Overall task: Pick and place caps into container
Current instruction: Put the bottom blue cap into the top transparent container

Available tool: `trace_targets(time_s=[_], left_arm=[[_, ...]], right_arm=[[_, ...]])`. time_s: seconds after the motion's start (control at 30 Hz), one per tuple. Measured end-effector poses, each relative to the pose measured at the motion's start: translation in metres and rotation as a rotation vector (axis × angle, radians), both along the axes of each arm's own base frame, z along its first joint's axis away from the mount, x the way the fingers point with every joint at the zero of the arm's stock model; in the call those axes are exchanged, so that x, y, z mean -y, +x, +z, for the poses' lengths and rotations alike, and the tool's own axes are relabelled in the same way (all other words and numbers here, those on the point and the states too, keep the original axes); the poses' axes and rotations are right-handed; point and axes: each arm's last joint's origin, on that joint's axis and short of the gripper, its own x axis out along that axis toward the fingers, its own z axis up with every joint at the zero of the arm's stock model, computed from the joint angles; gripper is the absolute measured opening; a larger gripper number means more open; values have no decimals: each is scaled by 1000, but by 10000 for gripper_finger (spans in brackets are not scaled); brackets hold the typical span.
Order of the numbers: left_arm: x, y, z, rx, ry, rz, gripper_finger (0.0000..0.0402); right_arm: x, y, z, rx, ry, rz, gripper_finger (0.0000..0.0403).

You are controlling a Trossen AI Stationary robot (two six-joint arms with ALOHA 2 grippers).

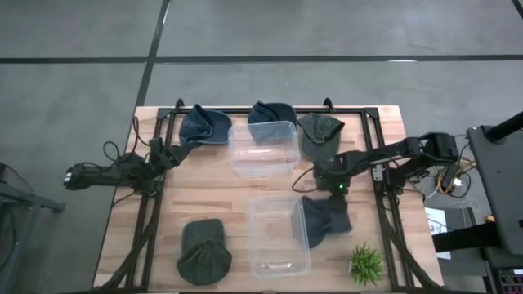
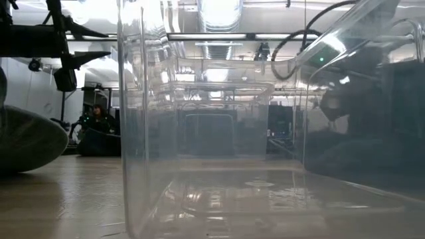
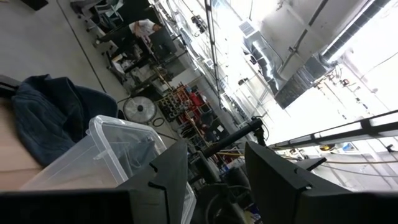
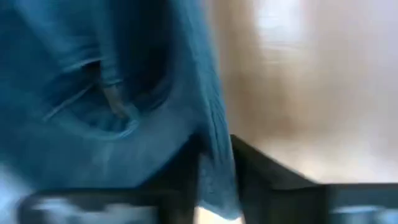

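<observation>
Five caps show in the high view. A navy cap (image 1: 203,126), another navy cap (image 1: 272,113) and an olive cap (image 1: 320,131) lie along the table's far side. A second olive cap (image 1: 204,249) (image 2: 26,139) lies near the left front. My right gripper (image 1: 324,184) (image 4: 214,180) is shut on the third navy cap (image 1: 325,219) (image 4: 112,93), just right of the near clear container (image 1: 278,233). My left gripper (image 1: 167,152) (image 3: 214,186) is open and holds nothing, left of the far clear container (image 1: 261,147) (image 3: 118,149). My right gripper pinches a fold of the navy cap's fabric (image 4: 214,149) between its two fingers (image 4: 261,174), coming from above. The cap lies on the table beside the near container's right wall.
A small green spiky plant (image 1: 366,263) stands near the front right corner. Black frame rails (image 1: 155,204) run along the table's left and right sides. Bare wood (image 1: 212,188) lies between the two containers and to their left. People show in the room beyond (image 2: 99,123).
</observation>
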Motion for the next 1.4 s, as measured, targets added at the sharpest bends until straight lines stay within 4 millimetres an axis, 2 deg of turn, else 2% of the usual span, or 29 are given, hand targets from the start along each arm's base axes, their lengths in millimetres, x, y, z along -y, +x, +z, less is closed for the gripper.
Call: trace_targets(time_s=[0.03, 0.13, 0.23, 0.4, 0.63, 0.73, 0.9, 1.03, 1.17, 1.3, 1.4], left_arm=[[0, 0, 0, 0, 0, 0, 154], [0, 0, 0, -1, 0, 0, 154], [0, 0, 0, 0, 0, 1, 154], [0, 0, 0, -1, 0, 2, 154], [0, 0, 0, -5, 7, 4, 154], [0, 0, 0, -5, 7, 4, 154], [0, 0, 0, -3, 4, 3, 154], [0, 0, 0, -3, 4, 2, 154], [0, 0, 0, -2, 2, 2, 154], [0, 0, 0, 10, -17, -3, 154], [0, 0, 0, 11, -18, -4, 154]], right_arm=[[-1, 2, 0, 5, 29, 4, 32], [-1, 5, 5, -6, 46, -2, 15], [1, 8, 23, 19, -22, -7, 12], [4, 2, 63, 18, -123, -9, 11], [4, -19, 121, -33, -195, -8, 10], [5, -25, 150, 25, -228, -19, 10], [7, -25, 197, 193, -306, -48, 9], [12, -14, 229, 300, -377, -61, 9], [21, 6, 258, 404, -432, -60, 9], [28, 23, 276, 398, -466, -26, 9], [35, 40, 285, 420, -574, 35, 10]])
